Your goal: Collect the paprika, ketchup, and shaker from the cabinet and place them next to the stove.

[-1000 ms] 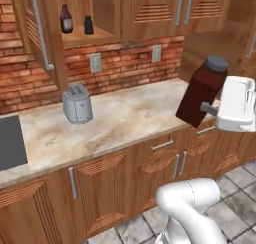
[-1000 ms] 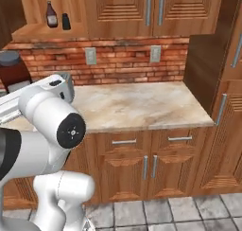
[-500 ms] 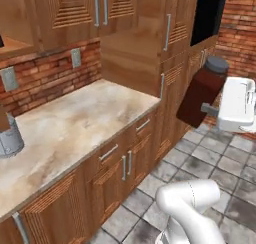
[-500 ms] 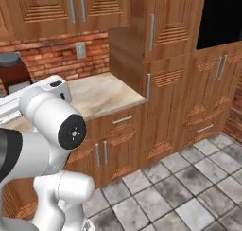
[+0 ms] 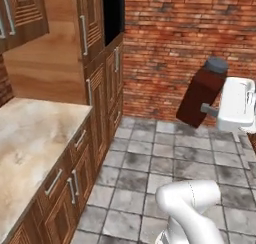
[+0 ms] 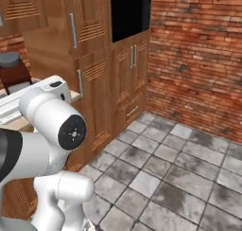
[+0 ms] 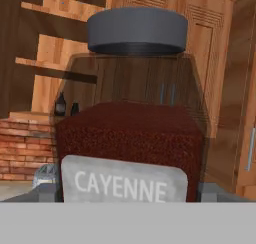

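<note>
Paprika [image 5: 200,99] jar rides clamped in the claw [image 5: 210,109]; ketchup [image 7: 60,104] and shaker [image 7: 74,108] remain on the cabinet shelf [image 7: 30,115]: 2 left.

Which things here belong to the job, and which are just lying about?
Job: paprika jar; ketchup bottle; shaker; cabinet.
Not the job: counter; wall oven; tall cupboard.

Paprika [image 7: 131,138]: clear glossy jar, matt grey cap, coarse red powder; bench [image 5: 25,138] polished marble; cabinets [image 6: 90,45] satin wood.
</note>
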Controlling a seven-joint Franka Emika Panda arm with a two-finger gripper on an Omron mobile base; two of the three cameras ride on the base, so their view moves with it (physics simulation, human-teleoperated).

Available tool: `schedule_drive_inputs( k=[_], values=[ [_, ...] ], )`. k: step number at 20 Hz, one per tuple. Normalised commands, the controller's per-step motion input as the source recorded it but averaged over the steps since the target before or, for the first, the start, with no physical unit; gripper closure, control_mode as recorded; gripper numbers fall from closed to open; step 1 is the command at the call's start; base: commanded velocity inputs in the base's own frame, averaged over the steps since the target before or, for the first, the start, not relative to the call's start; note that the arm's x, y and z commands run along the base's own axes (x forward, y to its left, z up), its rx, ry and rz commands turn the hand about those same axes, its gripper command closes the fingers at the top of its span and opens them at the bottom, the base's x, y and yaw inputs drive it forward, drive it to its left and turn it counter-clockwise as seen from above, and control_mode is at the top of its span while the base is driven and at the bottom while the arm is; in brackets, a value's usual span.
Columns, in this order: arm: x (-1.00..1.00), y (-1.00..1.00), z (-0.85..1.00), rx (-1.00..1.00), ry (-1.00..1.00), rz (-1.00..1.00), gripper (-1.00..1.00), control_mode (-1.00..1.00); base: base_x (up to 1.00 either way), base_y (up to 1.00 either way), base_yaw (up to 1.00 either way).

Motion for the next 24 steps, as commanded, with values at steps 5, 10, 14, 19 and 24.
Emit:
schedule_drive_inputs(
  k=[5,10,14,19,24],
  values=[
    [0.00,0.00,0.00,0.00,0.00,0.00,1.00,1.00,-0.02,0.00,-0.71],
    [0.00,0.00,0.00,0.00,0.00,0.00,1.00,1.00,-0.01,0.00,-0.73],
    [0.00,0.00,0.00,0.00,0.00,0.00,1.00,1.00,0.00,0.07,-0.71],
    [0.00,0.00,0.00,0.00,0.00,0.00,1.00,1.00,0.07,0.22,-0.66],
    [0.00,0.00,0.00,0.00,0.00,0.00,1.00,1.00,0.40,0.24,-0.57]
  ],
)
